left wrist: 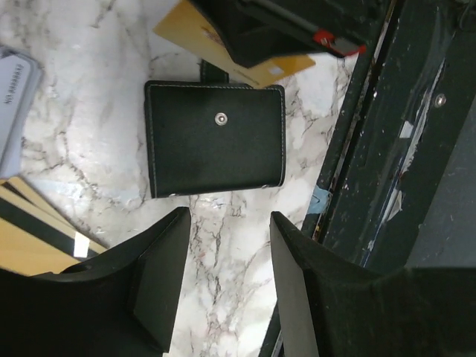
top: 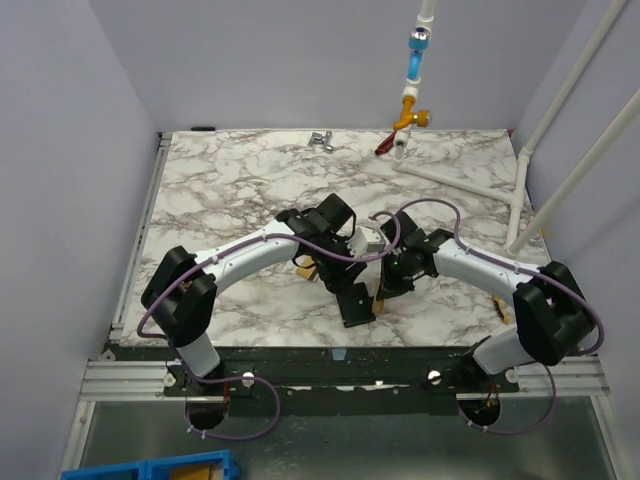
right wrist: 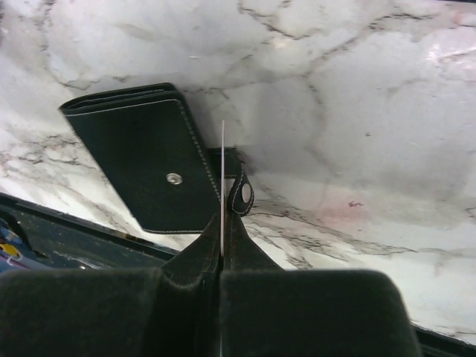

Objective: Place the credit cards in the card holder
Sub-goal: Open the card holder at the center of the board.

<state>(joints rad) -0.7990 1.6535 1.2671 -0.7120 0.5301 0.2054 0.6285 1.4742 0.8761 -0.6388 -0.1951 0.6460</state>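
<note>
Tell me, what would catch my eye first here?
Two white-and-black arms lean in to meet at the middle of the marble table. Between them, near the front edge, lies the closed black card holder, with the open left gripper pointed at it. The right gripper pinches a gold card on edge, right beside the holder's clasp tab.

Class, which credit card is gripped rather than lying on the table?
The gold card by the wallet, pinched in the right gripper; the grey-blue card and striped tan card lie flat.
</note>
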